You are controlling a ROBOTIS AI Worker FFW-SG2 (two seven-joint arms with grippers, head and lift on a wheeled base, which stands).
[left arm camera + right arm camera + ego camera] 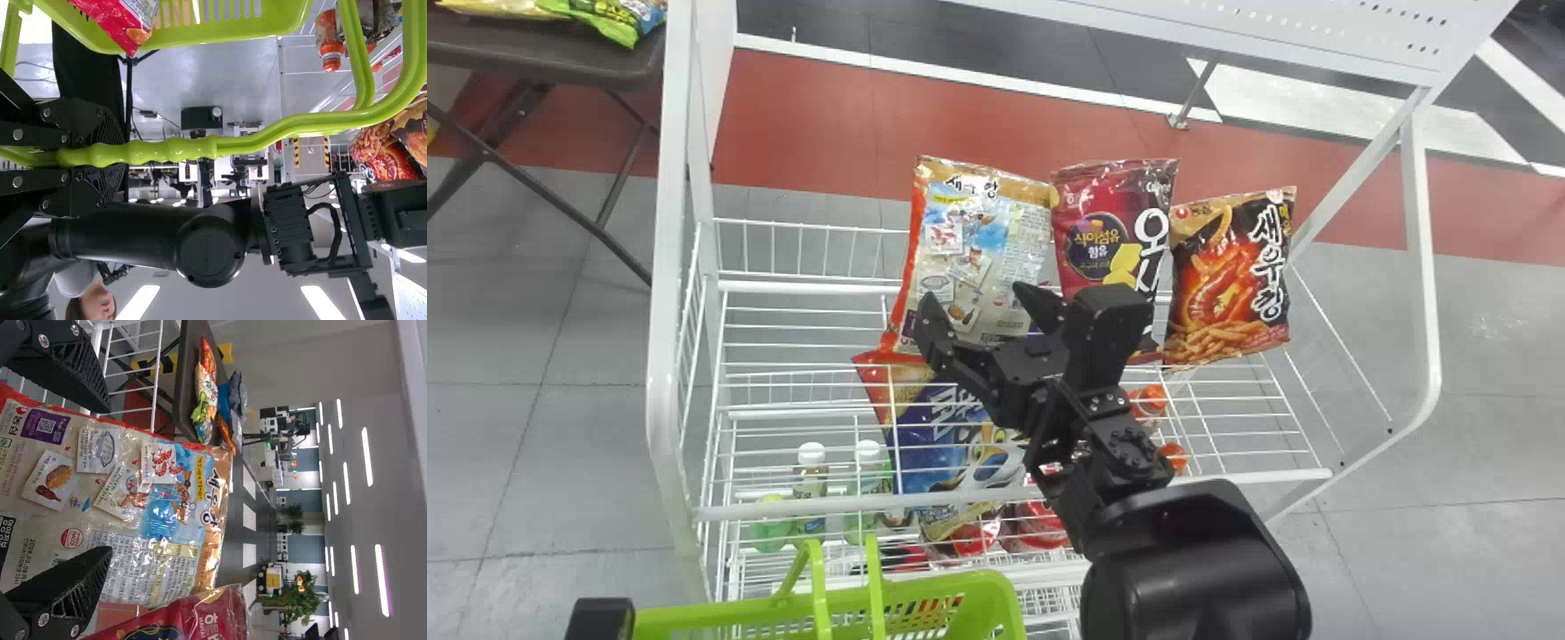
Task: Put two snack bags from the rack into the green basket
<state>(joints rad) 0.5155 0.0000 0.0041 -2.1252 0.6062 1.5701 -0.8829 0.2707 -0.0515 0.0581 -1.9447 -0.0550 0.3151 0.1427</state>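
I'm gripping the green basket (1007, 597)'s handle (250, 143) with left claw (600, 620), red bag (123, 20) showing at rim; right claw (976, 300) is hovering wide at pale snack bag (996, 222), maroon bag (1103, 196) sitting beside it, black bag (1227, 293) nearest rack (663, 382)'s right edge.

Rack (664, 293): 3 snack bags (983, 244) top, 1 blue bag (934, 444) lower, 2 white-cap btls (811, 484); 1 grn basket (991, 596), 1 red pkt (123, 21).

White rail (783, 509) between upper bags (987, 240) and basket (729, 613)
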